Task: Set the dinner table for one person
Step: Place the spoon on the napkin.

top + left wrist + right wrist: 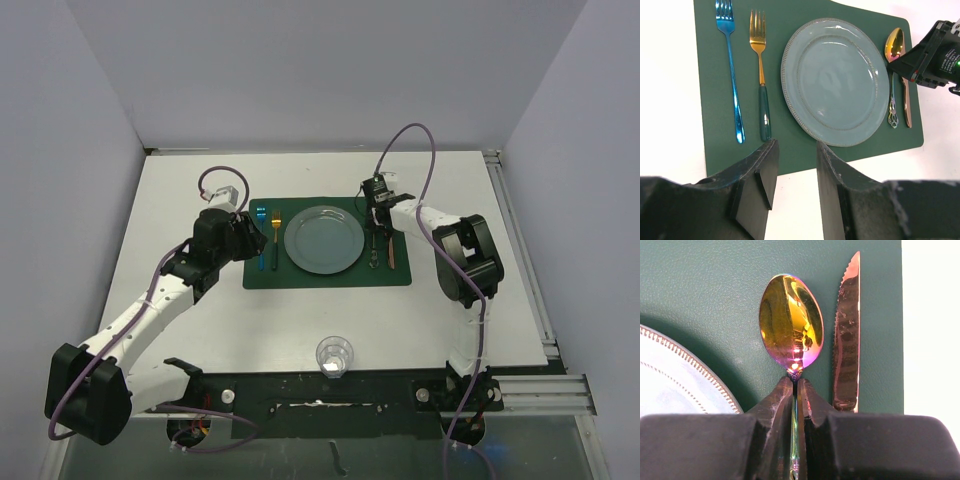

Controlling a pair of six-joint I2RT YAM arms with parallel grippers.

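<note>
**Ana:** What does the right gripper [795, 385] hold?

**Ben:** The rainbow-gold spoon [791, 322]. The jaws pinch its thin neck, just under the bowl. It is light, stiff metal, but polished, so I think it slips easily. The narrow neck is a good place, though it may turn between the pads.

**Ana:** Does it lie down already?

**Ben:** I cannot tell if it touches the placemat [712, 100]. It is between the blue-grey plate [835, 80] and the rose-gold knife [847, 335].

**Ana:** And the left gripper [796, 145]?

**Ben:** Jaws apart, nothing between them, above the left edge of the mat. The blue fork [732, 75] and gold fork [760, 65] are left of the plate.

**Ana:** The dinner table [280, 320]?

**Ben:** White, flat and hard, under everything. A clear glass [335, 355] stands near the arms, well apart from the mat. Plain pale walls [320, 70] close the room.
</note>
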